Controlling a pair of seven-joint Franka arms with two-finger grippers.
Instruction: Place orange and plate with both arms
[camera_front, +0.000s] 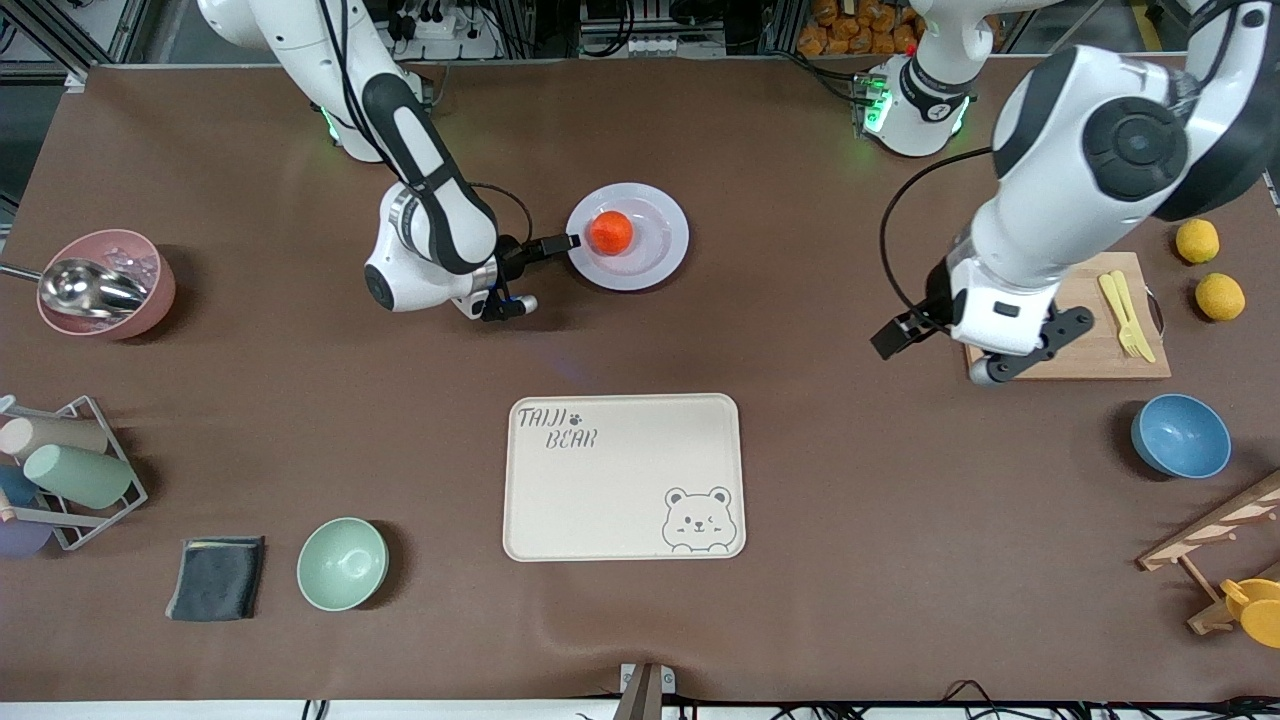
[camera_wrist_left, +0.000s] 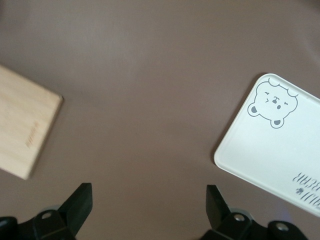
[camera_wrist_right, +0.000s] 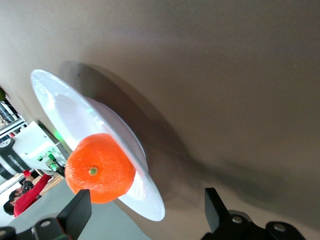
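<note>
The orange (camera_front: 610, 232) is seen resting in the plate (camera_front: 660, 260), which lies on the counter (camera_front: 800, 450) farther from the front camera than the tray (camera_front: 620, 500). The right pincer (camera_front: 560, 243) is held apart at the plate's rim. The left pincer (camera_front: 895, 338) is held apart over bare counter beside the cutting board (camera_front: 1090, 350).

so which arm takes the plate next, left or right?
Right, likely. The right gripper is open at the rim of the plate, which holds the orange. The left gripper hangs open over bare table beside the cutting board, well away.
</note>
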